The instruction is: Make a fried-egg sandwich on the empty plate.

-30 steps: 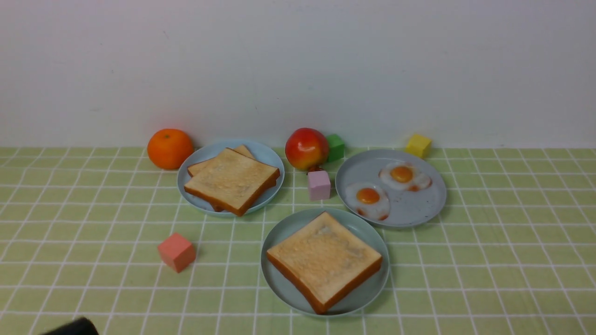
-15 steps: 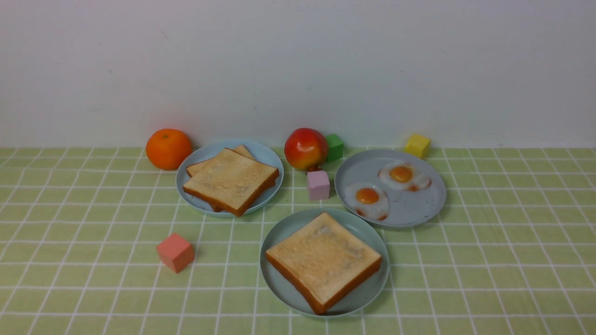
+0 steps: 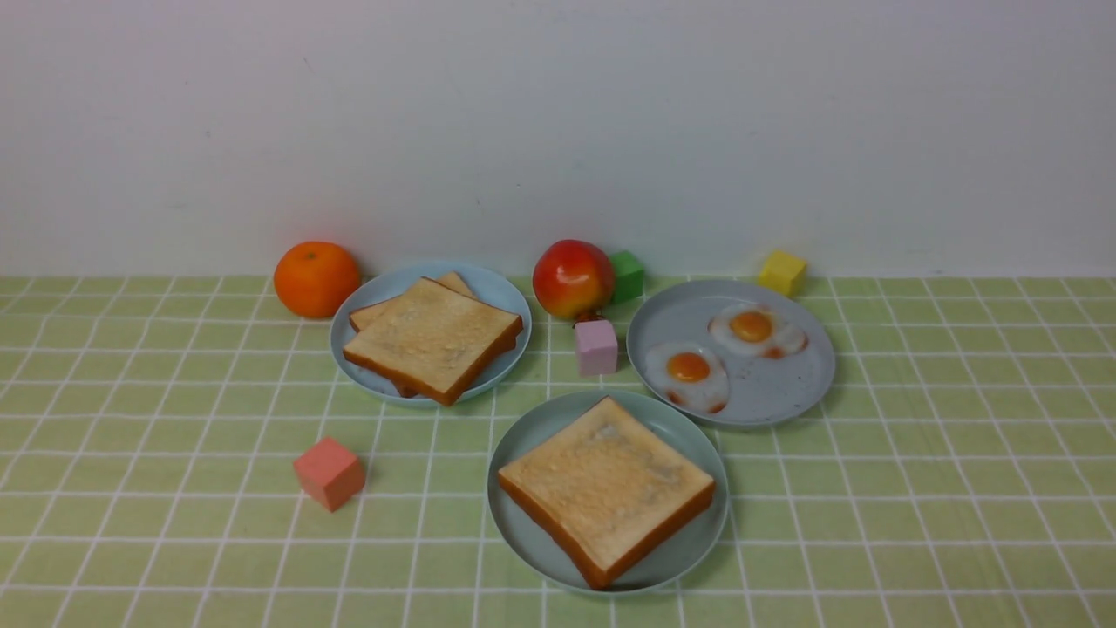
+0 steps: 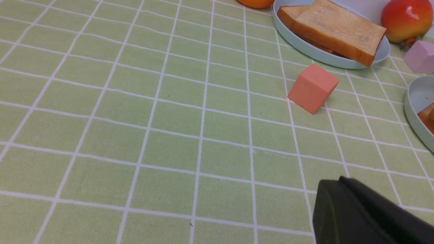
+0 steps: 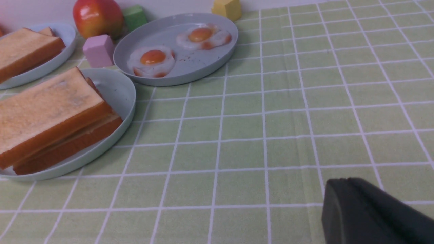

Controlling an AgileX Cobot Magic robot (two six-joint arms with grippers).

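The large light teal plate [image 3: 534, 433] sits at the front middle of the table and bears the sandwich. Its top toast slice [image 3: 606, 484] is square and golden with a brown crust. In the right wrist view a second slice [image 5: 74, 142] lies under the top slice [image 5: 47, 108]; I cannot make out an egg between them. No arm shows in the front view. My left gripper [image 4: 339, 181] is shut and empty over bare cloth, short of the red cube [image 4: 313, 88]. My right gripper [image 5: 342, 181] is shut and empty, to the right of the plate [image 5: 117, 89].
A grey-blue plate [image 3: 776, 392] behind on the right holds two fried eggs [image 3: 689, 371]. Another plate [image 3: 493, 288] at the back left holds stacked toast [image 3: 432, 336]. Around them stand an orange [image 3: 316, 277], an apple [image 3: 574, 277], and green [image 3: 628, 275], yellow [image 3: 782, 272], lilac [image 3: 597, 346] and red [image 3: 329, 472] cubes.
A black piece of my left arm at the lower left corner of the front view has drawn out of sight. Plates, toast and eggs have not moved.
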